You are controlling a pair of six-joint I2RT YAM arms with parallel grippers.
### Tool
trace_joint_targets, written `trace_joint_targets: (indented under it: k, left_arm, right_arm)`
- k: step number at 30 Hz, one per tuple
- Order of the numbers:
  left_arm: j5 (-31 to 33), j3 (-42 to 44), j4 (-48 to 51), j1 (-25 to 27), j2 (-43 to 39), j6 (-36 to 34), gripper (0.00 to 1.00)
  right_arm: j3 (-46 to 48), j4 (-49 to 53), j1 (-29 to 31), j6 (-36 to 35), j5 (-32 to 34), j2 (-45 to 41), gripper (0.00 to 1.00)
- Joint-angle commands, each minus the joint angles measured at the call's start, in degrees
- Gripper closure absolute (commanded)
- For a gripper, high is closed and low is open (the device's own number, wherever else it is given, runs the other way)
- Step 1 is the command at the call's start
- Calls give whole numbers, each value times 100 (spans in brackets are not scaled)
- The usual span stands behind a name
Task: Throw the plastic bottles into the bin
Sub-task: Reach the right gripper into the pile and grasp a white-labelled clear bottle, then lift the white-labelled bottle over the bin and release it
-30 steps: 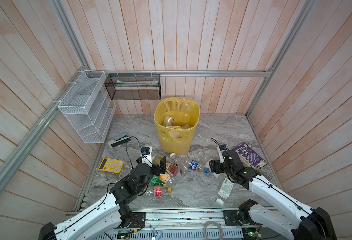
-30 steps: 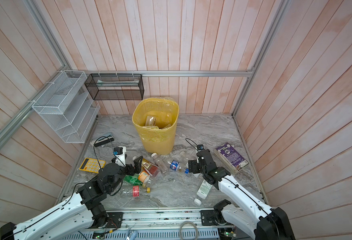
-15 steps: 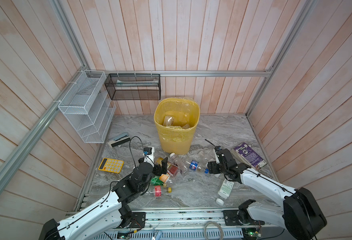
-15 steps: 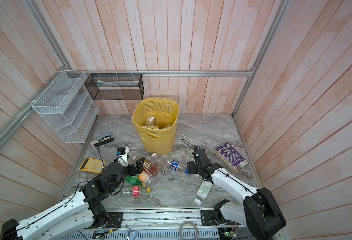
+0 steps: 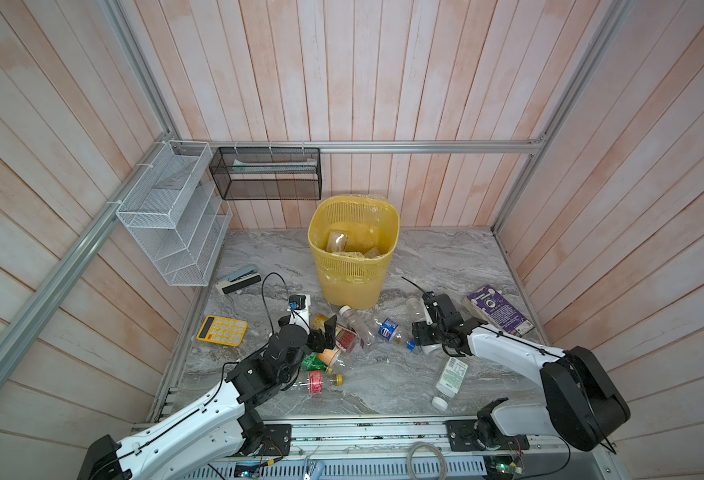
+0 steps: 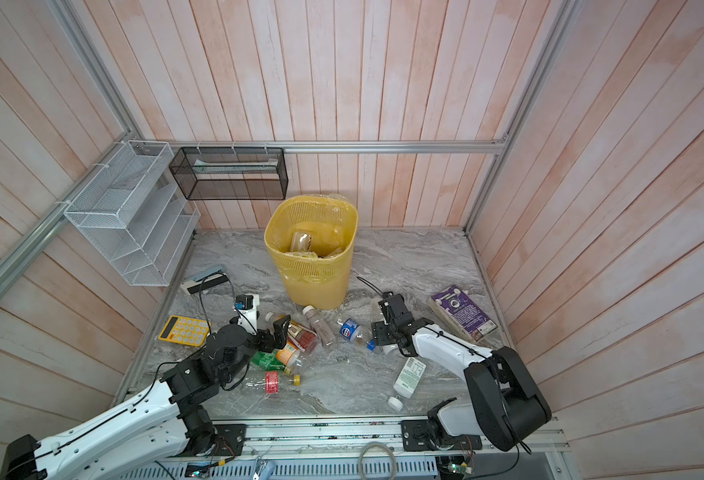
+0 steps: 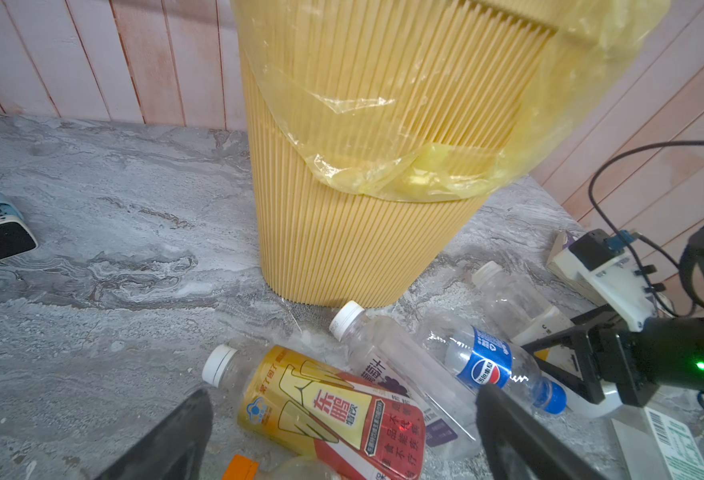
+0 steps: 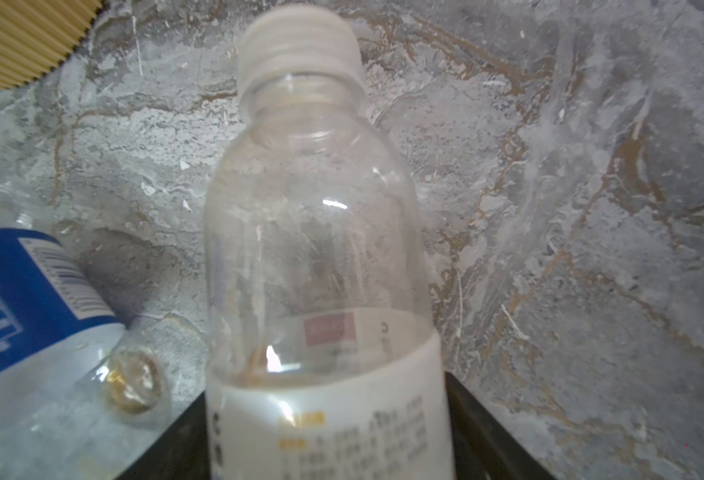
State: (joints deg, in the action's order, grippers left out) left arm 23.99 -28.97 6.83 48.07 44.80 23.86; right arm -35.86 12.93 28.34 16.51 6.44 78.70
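Bin (image 5: 352, 286), bottles (image 5: 336, 241) inside; left jaws apart, right jaws around clear bottle (image 8: 321, 249), grip unclear.

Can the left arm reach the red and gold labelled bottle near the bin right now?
Probably yes. The left gripper is open and facing the red and gold bottle, with nothing lying over it.

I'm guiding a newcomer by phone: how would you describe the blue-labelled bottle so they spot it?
Find the tall yellow bin at the back of the marble table. Just in front of its base, slightly right in both top views, the Pepsi bottle lies on its side. It alone has a blue label and blue cap; the bottles beside it have white caps.
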Motion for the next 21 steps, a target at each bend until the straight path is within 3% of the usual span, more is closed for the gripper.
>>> trace_joint_targets:
  k: [1,8,12,17,21]
  left_arm:
    - [-61,10,-19,19,-52,93,0]
    - [46,76,-85,19,-88,239,0]
    - [219,133,-72,15,-291,350,0]
    - [412,240,-86,1,-813,286,0]
    - [475,258,-55,-9,-867,201,0]
  right_arm:
    - [-183,-93,-28,51,26,21,26]
    - [-178,-239,-104,143,13,-1032,37]
    - [32,-646,-499,217,-321,-2610,38]
    - [-373,-570,-1118,359,-438,-4452,38]
    - [-955,-865,-1129,479,-707,-4660,38]
